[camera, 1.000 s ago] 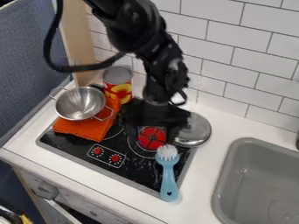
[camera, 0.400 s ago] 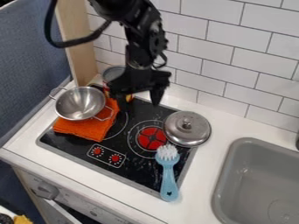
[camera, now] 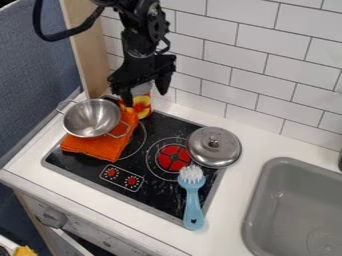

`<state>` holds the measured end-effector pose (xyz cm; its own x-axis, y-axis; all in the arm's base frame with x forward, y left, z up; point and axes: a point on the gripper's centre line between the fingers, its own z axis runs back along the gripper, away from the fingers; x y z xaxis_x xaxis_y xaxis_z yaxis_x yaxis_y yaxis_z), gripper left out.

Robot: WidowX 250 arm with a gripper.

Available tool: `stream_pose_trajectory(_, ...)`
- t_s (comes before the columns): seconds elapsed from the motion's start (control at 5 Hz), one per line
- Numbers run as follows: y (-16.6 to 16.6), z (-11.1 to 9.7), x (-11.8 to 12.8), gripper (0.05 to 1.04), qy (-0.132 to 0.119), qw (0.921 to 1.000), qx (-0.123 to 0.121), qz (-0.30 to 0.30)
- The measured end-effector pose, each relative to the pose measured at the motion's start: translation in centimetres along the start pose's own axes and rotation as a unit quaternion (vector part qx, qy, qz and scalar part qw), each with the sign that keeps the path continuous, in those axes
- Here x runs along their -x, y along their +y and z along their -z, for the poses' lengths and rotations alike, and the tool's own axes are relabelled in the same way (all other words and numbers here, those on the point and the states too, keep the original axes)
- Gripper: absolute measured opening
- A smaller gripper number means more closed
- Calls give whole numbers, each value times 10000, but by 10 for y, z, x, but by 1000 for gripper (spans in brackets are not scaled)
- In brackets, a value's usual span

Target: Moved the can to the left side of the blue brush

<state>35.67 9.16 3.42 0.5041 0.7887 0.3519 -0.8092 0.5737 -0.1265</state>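
Note:
The black gripper (camera: 145, 96) hangs at the upper left over the back of the stove, its two fingers spread apart in front of and above the can. Partly hidden behind it, the red and yellow can (camera: 141, 106) stands upright at the stove's back edge, just right of the steel colander. The blue brush (camera: 193, 198) lies at the stove's front right, white bristles toward the back and handle toward the front edge.
A steel colander (camera: 91, 118) rests on an orange cloth (camera: 96, 147) on the stove's left side. A round metal lid (camera: 214, 147) lies at the right edge of the stove. The grey sink (camera: 266, 202) is at the right, and a tiled wall (camera: 260, 75) rises behind.
From over the middle of the stove, the gripper has moved left and back to the can. The lid and red burner are uncovered, while the can is now partly covered.

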Motion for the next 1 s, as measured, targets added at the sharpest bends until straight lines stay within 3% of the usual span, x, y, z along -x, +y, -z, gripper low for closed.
stream_pose_trajectory(0.2,6,8,-23,1000,-11,9991,-67,-415)
stream_pose_trajectory(0.4,6,9,-43,999,-215,9964,-194,-801)
stream_pose_trajectory(0.6,15,16,-63,999,-261,9930,-336,-1104)
stream_pose_trajectory(1.0,26,34,-89,999,-342,9866,-652,-1457)
